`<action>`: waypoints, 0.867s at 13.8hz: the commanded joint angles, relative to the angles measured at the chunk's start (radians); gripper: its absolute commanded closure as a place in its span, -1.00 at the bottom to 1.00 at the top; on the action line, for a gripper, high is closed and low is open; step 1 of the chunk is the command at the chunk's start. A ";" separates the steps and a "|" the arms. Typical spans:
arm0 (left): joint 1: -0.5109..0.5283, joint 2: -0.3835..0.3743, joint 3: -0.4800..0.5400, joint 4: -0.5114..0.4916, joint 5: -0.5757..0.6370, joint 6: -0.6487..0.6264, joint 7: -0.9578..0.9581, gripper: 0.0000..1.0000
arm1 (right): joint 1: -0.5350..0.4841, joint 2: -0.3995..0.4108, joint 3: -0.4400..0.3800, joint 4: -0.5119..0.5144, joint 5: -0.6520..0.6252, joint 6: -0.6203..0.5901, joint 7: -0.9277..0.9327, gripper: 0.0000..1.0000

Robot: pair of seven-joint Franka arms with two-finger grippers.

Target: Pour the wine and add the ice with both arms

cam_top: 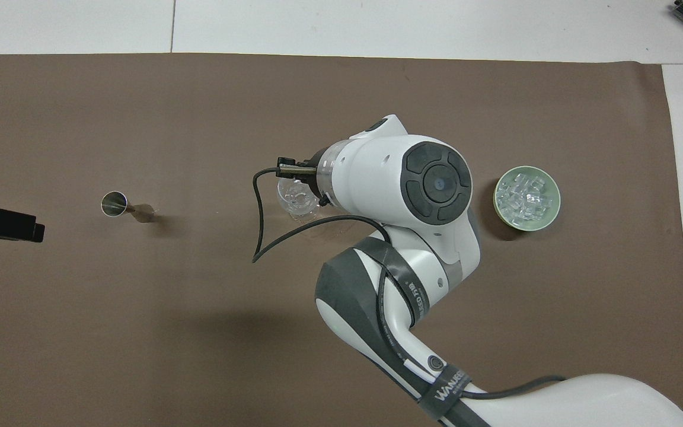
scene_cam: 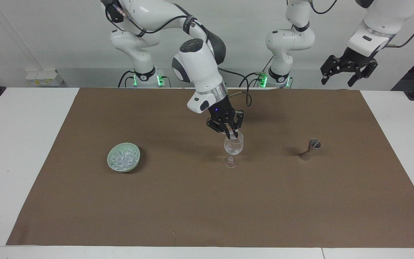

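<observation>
A clear stemmed wine glass (scene_cam: 233, 148) (cam_top: 296, 200) stands mid-cloth with glinting chunks in its bowl. My right gripper (scene_cam: 233, 136) points down with its fingertips just inside the glass's rim, shut on a small whitish piece of ice. Seen from overhead, the right arm's wrist (cam_top: 395, 178) covers that gripper. More ice (scene_cam: 123, 157) (cam_top: 525, 196) is heaped in a pale green bowl (scene_cam: 113, 164) (cam_top: 549, 216) toward the right arm's end. My left gripper (scene_cam: 336, 82) (cam_top: 3, 222) waits open, high over the left arm's end. No wine is in view.
A small metal jigger (scene_cam: 311, 147) (cam_top: 117, 204) stands on the brown cloth (scene_cam: 207, 208) between the glass and the left arm's end. A black cable (cam_top: 258, 237) loops from the right wrist beside the glass. White table shows at both ends.
</observation>
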 commanded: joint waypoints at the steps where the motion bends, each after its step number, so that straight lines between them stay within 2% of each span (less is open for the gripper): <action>1: 0.005 -0.010 -0.001 0.003 0.007 -0.022 -0.002 -1.00 | 0.005 0.020 0.003 0.022 -0.026 0.012 0.037 1.00; 8: 0.017 -0.012 0.010 0.009 0.004 -0.020 -0.009 -1.00 | 0.027 0.019 0.004 0.019 -0.022 0.018 0.054 1.00; 10: 0.017 -0.012 0.010 0.009 0.004 -0.022 -0.009 -1.00 | 0.027 0.019 0.004 0.019 -0.023 0.018 0.054 0.74; 12: 0.017 -0.012 0.010 0.009 0.004 -0.024 -0.009 -1.00 | 0.025 0.014 0.004 0.017 -0.026 0.015 0.057 0.63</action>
